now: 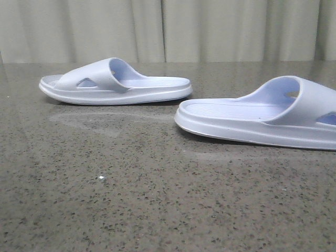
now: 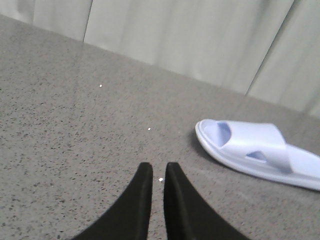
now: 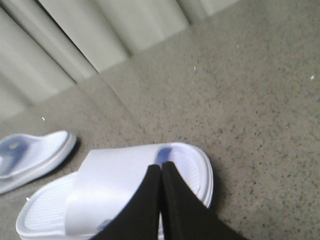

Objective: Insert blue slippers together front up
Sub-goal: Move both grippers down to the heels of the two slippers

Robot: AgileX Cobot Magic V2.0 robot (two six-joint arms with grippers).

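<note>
2 pale blue slippers are seen lying sole-down on a speckled grey table, well apart from each other. The far slipper lies toward the left and further back, side-on, with its strap and triangular cutout at its left end and its open ribbed footbed running to the right. The near slipper lies to the right and closer, its strap at the right edge of the front view and its bare footbed pointing left. No arm is visible in the front view. In the right wrist view, the right gripper is positioned short of the near slipper, pointing toward its toe end, its 2 black fingers pressed together with almost no gap; contact with the strap cannot be confirmed, and nothing is held between them. In the left wrist view, the left gripper is observed over bare table, its fingers nearly together with only a thin slit between them, gripping nothing; the far slipper lies off to one side, near but clear of the fingertips. A pleated pale curtain is noted behind the table.
</note>
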